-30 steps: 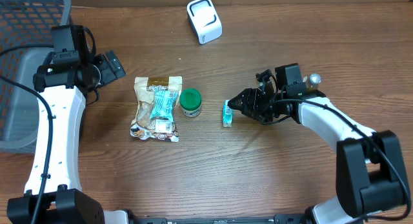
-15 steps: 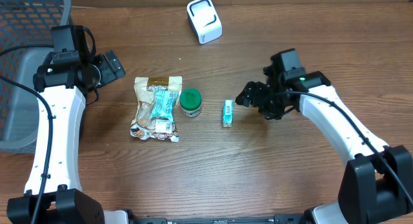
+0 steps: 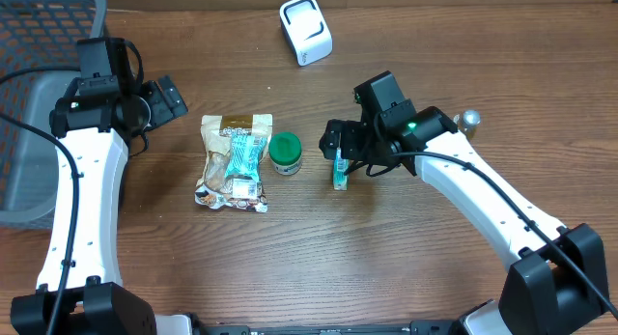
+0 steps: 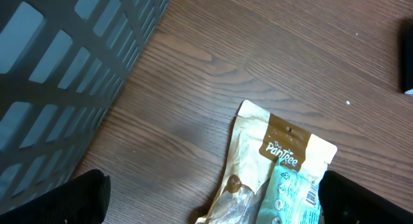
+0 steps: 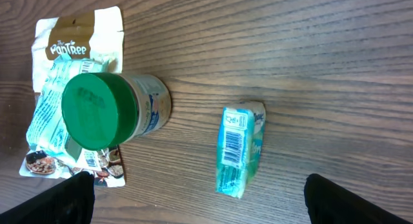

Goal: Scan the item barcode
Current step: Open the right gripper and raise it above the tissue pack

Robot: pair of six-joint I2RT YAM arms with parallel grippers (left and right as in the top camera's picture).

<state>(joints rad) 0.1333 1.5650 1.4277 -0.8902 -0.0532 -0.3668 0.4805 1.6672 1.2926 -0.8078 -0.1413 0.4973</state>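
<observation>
A brown wood-grain table (image 3: 435,258) fills nearly every view. A grey slatted basket (image 3: 29,103) stands at its left edge. A pale strip beyond the far edge is too thin to make out. Near that far edge sits a white device (image 3: 305,30).

3 items lie in a row mid-table: a snack pouch (image 3: 235,161), a green-lidded jar (image 3: 285,153) just beside it, and a small teal box (image 3: 340,171) a little apart to the right. The box lies on its side with its barcode facing up.

The right gripper (image 3: 343,147) hangs over the box with its 2 fingers spread wide and nothing held. In the right wrist view only the fingertips (image 5: 71,198) show, in the bottom corners. The left gripper (image 3: 164,98) is also wide apart and empty, near the basket.

In the right wrist view the jar covers part of the pouch. The left wrist view cuts the pouch off at the bottom. How high the right fingers are above the table cannot be told.
</observation>
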